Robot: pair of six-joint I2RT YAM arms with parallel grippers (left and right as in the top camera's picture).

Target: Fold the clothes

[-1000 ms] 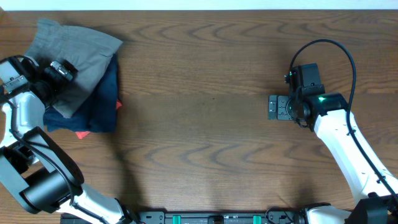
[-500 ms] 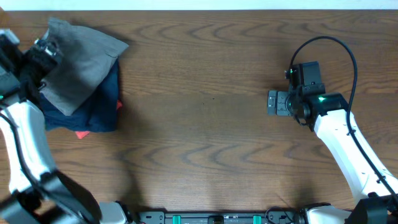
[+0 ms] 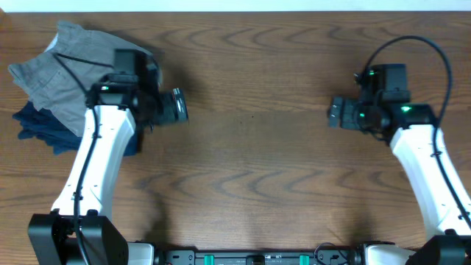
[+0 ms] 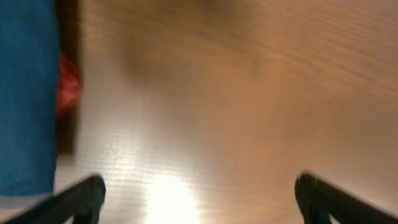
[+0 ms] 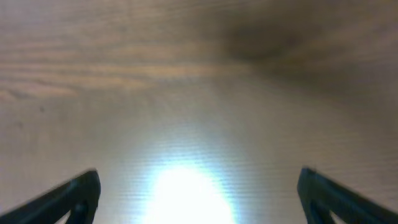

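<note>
The grey shorts lie rumpled at the table's far left corner, on top of a dark navy garment. My left gripper is just right of the pile, over bare wood, open and empty. In the left wrist view, its fingers stand wide apart around the gripper's centre, with the blue garment at the left edge. My right gripper is far off on the right side, open and empty, and its wrist view shows only bare wood.
A small red piece sticks out beside the blue garment. The brown wooden table stretches between the two arms. The table's far edge runs along the top of the overhead view.
My left arm has swung from the far left corner over the pile to its right side. The shorts now lie spread further left. My right gripper has shifted slightly right.
</note>
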